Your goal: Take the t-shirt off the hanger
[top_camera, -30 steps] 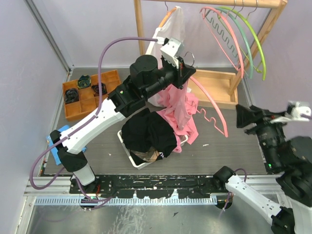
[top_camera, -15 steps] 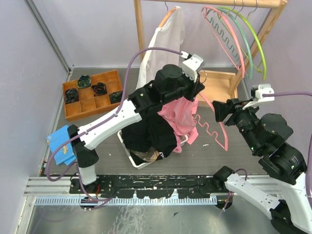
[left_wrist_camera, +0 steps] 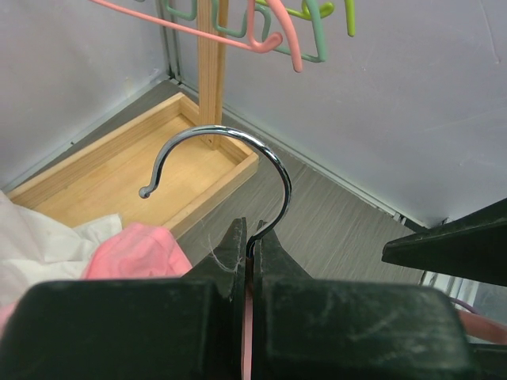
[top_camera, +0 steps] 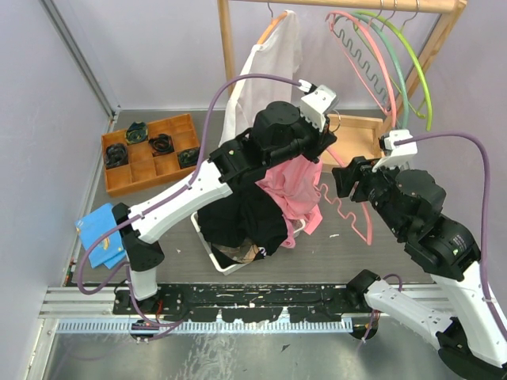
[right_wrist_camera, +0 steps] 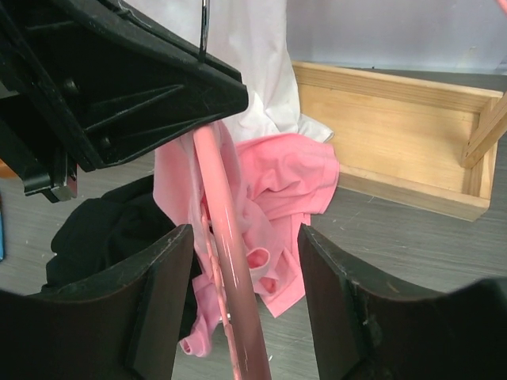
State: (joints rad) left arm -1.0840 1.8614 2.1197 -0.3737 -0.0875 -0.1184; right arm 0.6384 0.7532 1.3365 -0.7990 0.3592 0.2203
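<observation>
Left wrist view: your left gripper (left_wrist_camera: 248, 239) pinches the hanger (left_wrist_camera: 274, 169) neck to steady it; right gripper (right_wrist_camera: 242, 269) straddles it, jaws apart, near the t-shirt (right_wrist_camera: 295, 179).

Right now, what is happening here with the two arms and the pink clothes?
The left gripper is shut on the pink hanger, just below its metal hook, and holds it up above the table. The pink t-shirt is still draped on the hanger and hangs down beside a basket of dark clothes. The right gripper is open and close to the hanger's bar, gripping nothing yet.
</observation>
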